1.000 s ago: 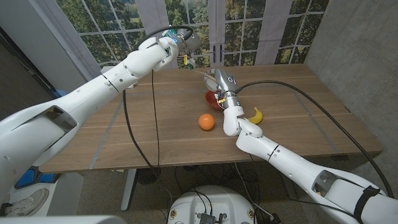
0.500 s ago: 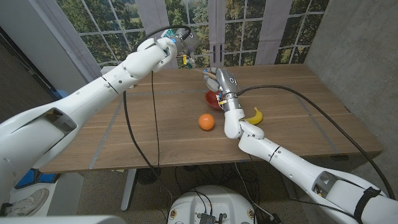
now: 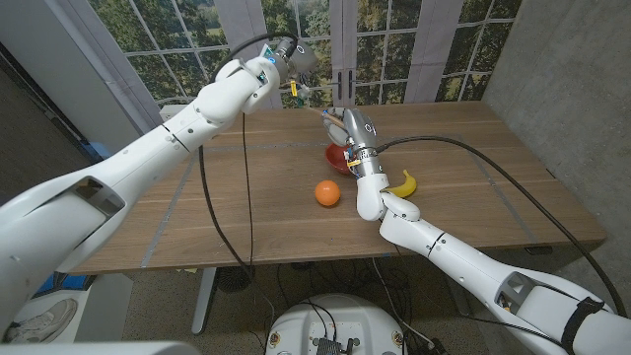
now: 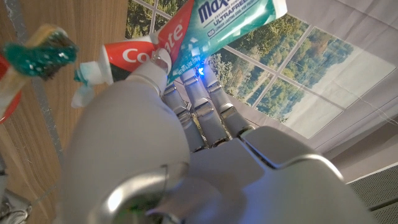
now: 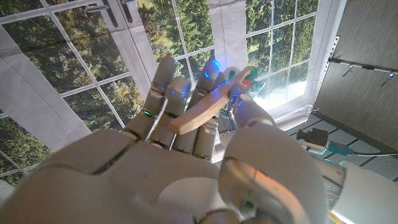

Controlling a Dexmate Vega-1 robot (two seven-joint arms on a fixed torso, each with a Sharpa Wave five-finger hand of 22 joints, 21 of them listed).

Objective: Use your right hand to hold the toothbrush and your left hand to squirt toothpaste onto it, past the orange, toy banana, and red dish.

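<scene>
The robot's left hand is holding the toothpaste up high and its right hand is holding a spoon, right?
Not quite. The right hand holds a wooden toothbrush, not a spoon; the left wrist view shows its bristles. The left hand does hold the toothpaste up high.

The left arm reaches to the frame's upper middle, its hand (image 3: 281,59) gripping a tube. The right hand (image 3: 347,126), raised at centre, clasps a stick.

**Indoor light, printed windows, soft close-ups**

Room light, not daylight from the printed windows (image 3: 325,39) at twelve o'clock, leaves the wooden table (image 3: 246,187) evenly lit with faint shadows. Head view bends at its edges. In the wrist views, near surfaces blur and printed panes glare.
</scene>
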